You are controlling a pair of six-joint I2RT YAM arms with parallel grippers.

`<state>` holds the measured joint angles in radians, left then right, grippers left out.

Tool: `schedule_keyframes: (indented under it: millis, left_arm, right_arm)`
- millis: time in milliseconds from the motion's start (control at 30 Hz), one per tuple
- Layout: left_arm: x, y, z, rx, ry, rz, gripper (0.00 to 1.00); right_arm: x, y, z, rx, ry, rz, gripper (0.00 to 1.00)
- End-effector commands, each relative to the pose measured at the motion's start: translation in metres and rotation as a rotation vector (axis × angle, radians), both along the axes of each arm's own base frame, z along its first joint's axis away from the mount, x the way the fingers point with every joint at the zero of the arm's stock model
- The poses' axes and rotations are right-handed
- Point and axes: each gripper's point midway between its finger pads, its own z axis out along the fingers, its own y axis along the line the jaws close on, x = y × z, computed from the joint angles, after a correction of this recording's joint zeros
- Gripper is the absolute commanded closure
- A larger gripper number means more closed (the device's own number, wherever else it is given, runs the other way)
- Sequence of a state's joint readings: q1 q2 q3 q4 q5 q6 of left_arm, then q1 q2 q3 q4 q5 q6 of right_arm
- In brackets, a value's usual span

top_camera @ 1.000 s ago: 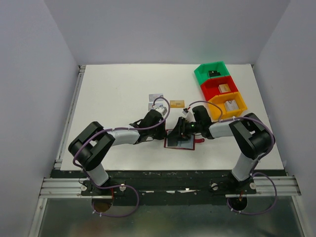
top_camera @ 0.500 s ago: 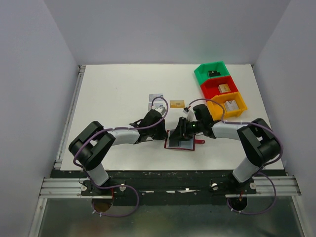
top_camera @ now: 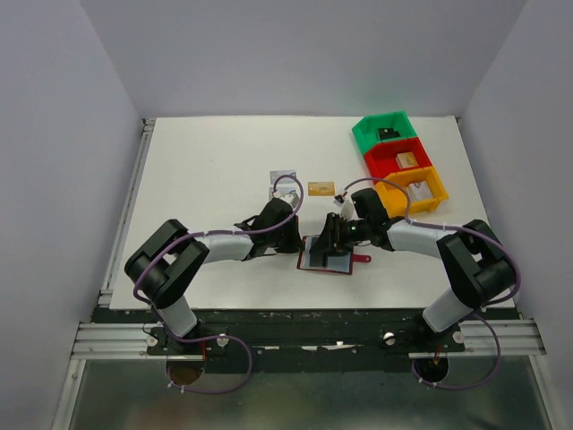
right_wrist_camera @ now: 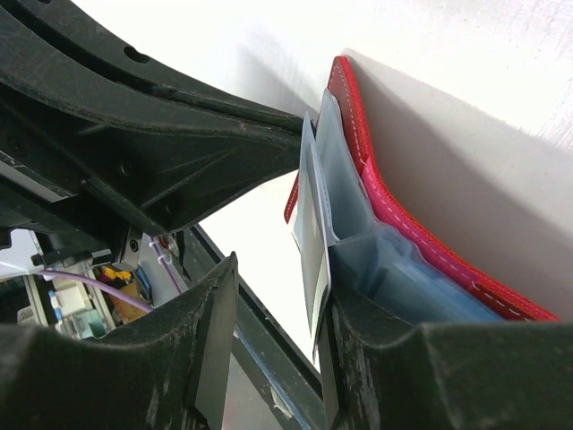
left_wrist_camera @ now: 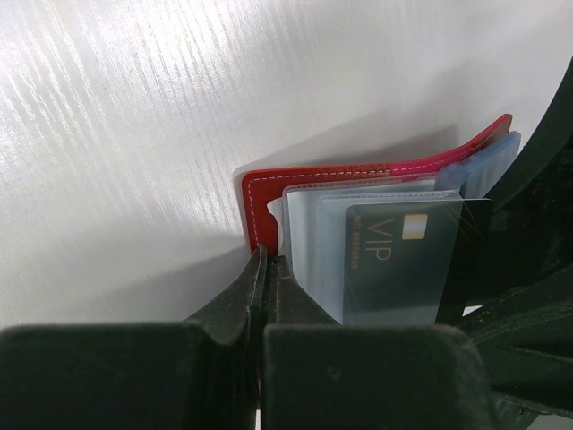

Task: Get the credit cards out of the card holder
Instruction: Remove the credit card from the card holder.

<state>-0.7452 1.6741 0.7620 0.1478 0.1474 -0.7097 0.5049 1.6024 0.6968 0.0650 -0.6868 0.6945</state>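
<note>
**Tally on the worktop**

One card holder point(left_wrist_camera: 261, 193). Three loose cards on the worktop point(top_camera: 206, 161): two silver-grey cards point(top_camera: 283, 176) and one gold-tan card point(top_camera: 320, 188). One dark card point(left_wrist_camera: 394, 260) shows in the holder's sleeves. Three bins: one green bin point(top_camera: 365, 134), one red bin point(top_camera: 376, 161), one orange bin point(top_camera: 436, 186).

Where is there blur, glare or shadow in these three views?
Top external: sharp, evenly lit. Left wrist: VIP card legible, near fingers blurred, glare on the table. Right wrist: fingers blurred, card holder shadowing the table.
</note>
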Motion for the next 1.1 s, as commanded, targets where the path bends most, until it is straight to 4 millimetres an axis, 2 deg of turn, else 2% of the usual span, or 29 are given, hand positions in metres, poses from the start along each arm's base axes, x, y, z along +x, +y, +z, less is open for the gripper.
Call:
schedule_keyframes:
  millis: [0,233,600,1067]
  left_arm:
    - [-0.018,0.025,-0.036,0.118,0.109,0.017,1.00]
    - [-0.018,0.027,-0.037,0.122,0.110,0.024,1.00]
    - [-0.017,0.032,-0.037,0.127,0.109,0.045,1.00]
    - [-0.018,0.038,-0.033,0.120,0.094,0.068,1.00]
  right_arm:
    - [0.005,0.002,0.011,0.000,-0.044,0.004,0.54]
    - [0.003,-0.003,0.012,-0.011,-0.055,-0.003,0.55]
    - [0.005,-0.012,0.012,-0.038,-0.073,-0.033,0.62]
    - [0.005,-0.023,-0.004,-0.093,-0.064,-0.067,0.74]
